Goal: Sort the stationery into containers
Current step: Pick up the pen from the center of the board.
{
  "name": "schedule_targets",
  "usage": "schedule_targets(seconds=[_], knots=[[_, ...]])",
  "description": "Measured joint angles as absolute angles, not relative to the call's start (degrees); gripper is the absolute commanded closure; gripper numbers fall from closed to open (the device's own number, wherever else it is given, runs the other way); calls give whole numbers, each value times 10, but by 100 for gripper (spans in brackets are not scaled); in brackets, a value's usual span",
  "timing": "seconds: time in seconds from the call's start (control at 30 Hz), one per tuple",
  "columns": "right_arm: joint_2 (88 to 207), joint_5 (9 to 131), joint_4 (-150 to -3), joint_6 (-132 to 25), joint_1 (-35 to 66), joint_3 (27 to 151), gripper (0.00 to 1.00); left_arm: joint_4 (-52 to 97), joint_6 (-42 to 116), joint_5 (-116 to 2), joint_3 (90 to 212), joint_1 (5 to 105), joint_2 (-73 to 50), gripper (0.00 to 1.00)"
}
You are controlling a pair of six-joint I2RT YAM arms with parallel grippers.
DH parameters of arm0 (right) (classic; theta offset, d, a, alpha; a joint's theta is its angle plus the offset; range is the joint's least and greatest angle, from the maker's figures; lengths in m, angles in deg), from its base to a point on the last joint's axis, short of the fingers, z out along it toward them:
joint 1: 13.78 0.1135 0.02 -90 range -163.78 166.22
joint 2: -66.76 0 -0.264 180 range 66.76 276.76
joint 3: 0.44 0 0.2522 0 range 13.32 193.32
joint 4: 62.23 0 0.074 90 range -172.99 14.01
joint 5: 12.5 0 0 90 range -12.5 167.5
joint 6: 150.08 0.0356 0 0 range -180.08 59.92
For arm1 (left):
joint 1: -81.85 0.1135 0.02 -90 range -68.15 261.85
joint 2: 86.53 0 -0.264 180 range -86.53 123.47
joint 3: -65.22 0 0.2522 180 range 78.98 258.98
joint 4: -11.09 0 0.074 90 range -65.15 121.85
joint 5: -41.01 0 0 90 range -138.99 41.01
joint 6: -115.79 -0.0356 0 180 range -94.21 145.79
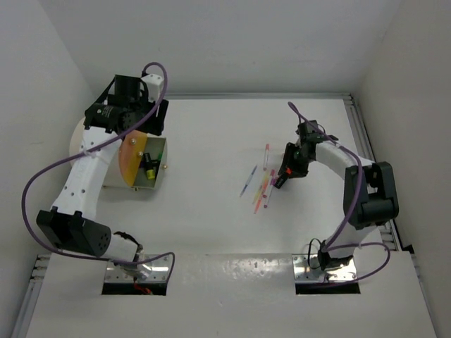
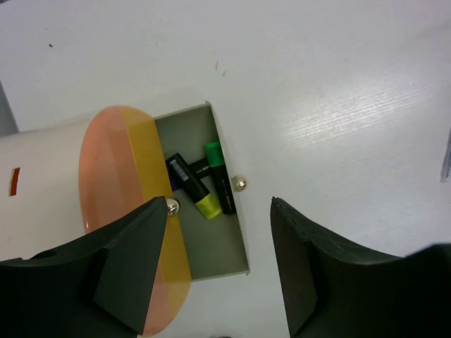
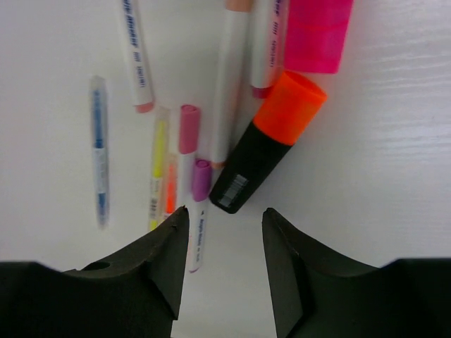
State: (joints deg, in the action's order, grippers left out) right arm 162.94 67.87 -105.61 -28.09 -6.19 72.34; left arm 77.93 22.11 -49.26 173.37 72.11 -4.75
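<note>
Stationery: beside the white drum (image 2: pixel 42 162), left of centre, the greenish plastic bin (image 2: pixel 229 246) holds black highlighters (image 2: pixel 187 179) beneath my left tool (image 2: pixel 217 205), parted and empty. My right tool (image 3: pixel 225 211), parted and empty, hovers over the orange-capped black highlighter (image 3: pixel 261 155) and thin pens (image 3: pixel 229 77), centre-right on the counter (image 3: pixel 394 176).

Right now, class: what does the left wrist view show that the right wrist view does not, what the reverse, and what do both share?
Left wrist only: the greenish bin beside the drum's orange face, holding a green-capped highlighter and a yellow-capped highlighter. Right wrist only: an orange-capped highlighter among pens. Both: the white table and open black fingers.
</note>
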Motion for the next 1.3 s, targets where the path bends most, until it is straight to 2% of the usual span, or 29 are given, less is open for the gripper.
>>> schedule_targets(seconds=[0.4,0.63,0.67,0.8,0.87,1.0,1.03,1.07,1.1,1.3], knots=[[1706,732,-1057,-272,-62,731,55,784,222,-497,1734,721,-49,33],[1735,735,-1047,-273,-62,759,49,783,222,-496,1730,721,-52,33],[1736,737,-1044,-274,-62,761,50,784,222,-496,1728,721,-53,33],[1742,741,-1041,-278,-62,765,74,785,222,-496,1727,720,-53,33],[1742,741,-1041,-279,-65,765,80,785,222,-496,1727,720,-53,33],[1736,734,-1036,-281,-70,755,82,785,222,-497,1727,720,-53,33],[1730,734,-1036,-282,-73,747,86,785,222,-501,1727,720,-53,33],[1722,732,-1038,-284,-75,737,96,785,222,-507,1727,720,-53,33],[1714,731,-1040,-287,-78,728,100,785,221,-517,1727,721,-54,33],[1650,697,-1086,-322,-84,693,100,766,219,-634,1714,722,-81,32]])
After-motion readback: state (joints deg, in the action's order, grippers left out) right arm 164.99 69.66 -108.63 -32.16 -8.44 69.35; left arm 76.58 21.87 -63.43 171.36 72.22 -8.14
